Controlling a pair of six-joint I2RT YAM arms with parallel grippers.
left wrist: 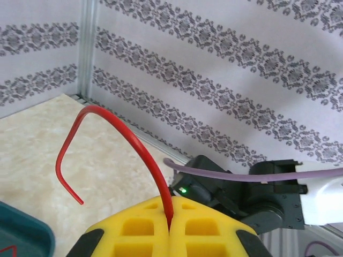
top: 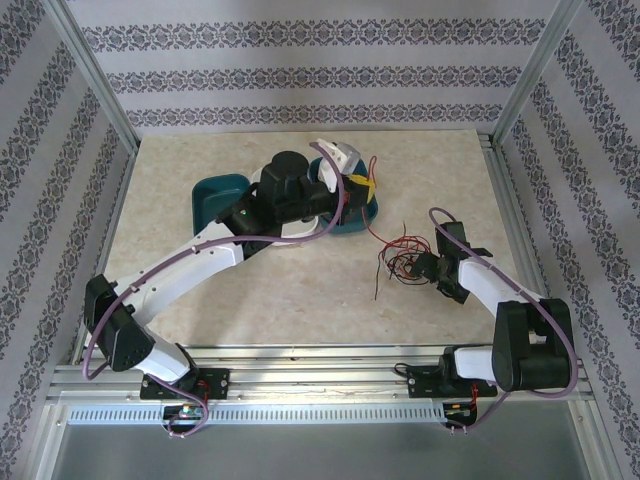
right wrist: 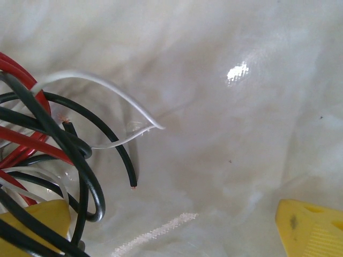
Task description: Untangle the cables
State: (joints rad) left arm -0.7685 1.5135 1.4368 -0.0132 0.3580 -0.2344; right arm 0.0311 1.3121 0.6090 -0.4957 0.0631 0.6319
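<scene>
Cables (top: 403, 262) thin, red, black, whitish, tangled; left hand (left wrist: 170, 227) clamped on red cable (left wrist: 131, 136); right hand (right wrist: 171, 230) apart.

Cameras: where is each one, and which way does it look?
Top external: above, behind the arms, looking down at the table; both arms show.
Left wrist: on that arm, facing the wall past the left gripper, shut on a red cable.
Right wrist: on that arm, looking down past the open right gripper at the cable tangle.
Top and right wrist share the tangle.
</scene>
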